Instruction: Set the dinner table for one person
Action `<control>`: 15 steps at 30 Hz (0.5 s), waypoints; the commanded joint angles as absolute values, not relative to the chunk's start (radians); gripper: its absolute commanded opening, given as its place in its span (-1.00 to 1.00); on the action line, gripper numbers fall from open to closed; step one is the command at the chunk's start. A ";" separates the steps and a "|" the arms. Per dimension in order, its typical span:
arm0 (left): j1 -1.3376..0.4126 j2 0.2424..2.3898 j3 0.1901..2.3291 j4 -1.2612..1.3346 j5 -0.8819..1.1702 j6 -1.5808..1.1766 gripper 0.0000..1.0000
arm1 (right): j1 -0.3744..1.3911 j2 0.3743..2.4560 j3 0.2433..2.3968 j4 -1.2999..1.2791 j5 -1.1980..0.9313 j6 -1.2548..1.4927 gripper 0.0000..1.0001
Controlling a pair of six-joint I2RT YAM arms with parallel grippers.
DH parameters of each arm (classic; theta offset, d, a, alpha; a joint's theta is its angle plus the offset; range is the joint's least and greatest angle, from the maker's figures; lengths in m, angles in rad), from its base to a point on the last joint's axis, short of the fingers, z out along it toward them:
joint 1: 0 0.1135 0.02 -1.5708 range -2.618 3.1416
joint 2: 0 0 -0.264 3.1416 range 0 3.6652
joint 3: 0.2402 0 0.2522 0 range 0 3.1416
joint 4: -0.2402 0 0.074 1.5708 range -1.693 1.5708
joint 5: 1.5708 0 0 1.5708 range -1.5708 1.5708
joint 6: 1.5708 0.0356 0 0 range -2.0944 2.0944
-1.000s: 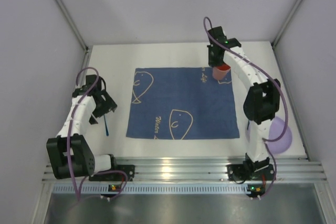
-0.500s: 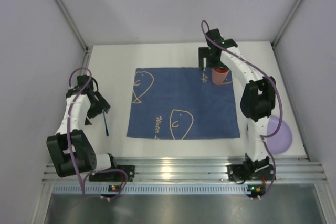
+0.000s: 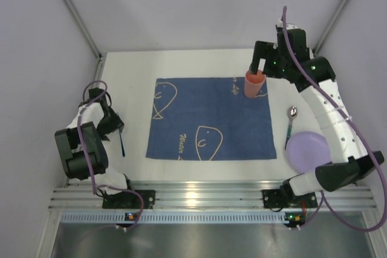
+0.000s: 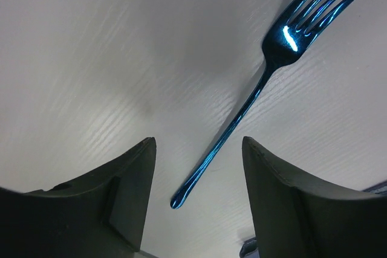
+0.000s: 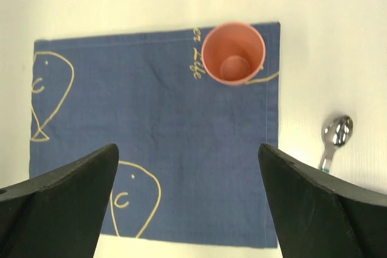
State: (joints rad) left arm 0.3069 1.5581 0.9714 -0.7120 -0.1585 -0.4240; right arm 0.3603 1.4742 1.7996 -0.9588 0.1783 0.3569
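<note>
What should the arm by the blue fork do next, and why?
Probably lower the open left gripper onto the fork handle and close: the fork lies flat on the dinner table, its handle end between the gripper's fingers, beside the placemat.

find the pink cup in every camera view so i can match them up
Top external: the pink cup stands upright on the far right corner of the blue placemat.
Left wrist: not in it; only a blue fork shows.
Right wrist: upper middle, seen from above, on the same placemat corner.
Shared landmark: the spoon lying on the dinner table, right of the placemat.
</note>
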 commanded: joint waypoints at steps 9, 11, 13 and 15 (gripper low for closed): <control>0.313 1.781 0.977 -0.523 -0.095 -0.433 -0.59 | 0.357 1.296 1.485 -1.012 0.166 0.383 0.99; 0.311 1.810 0.970 -0.506 -0.115 -0.430 -1.00 | 0.353 1.264 1.441 -1.017 0.164 0.383 0.99; 0.311 1.847 0.986 -0.511 -0.132 -0.430 -1.00 | 0.350 1.230 1.414 -1.022 0.166 0.383 0.99; 0.313 1.859 0.997 -0.511 -0.133 -0.420 -1.00 | 0.344 1.213 1.382 -1.026 0.167 0.383 0.99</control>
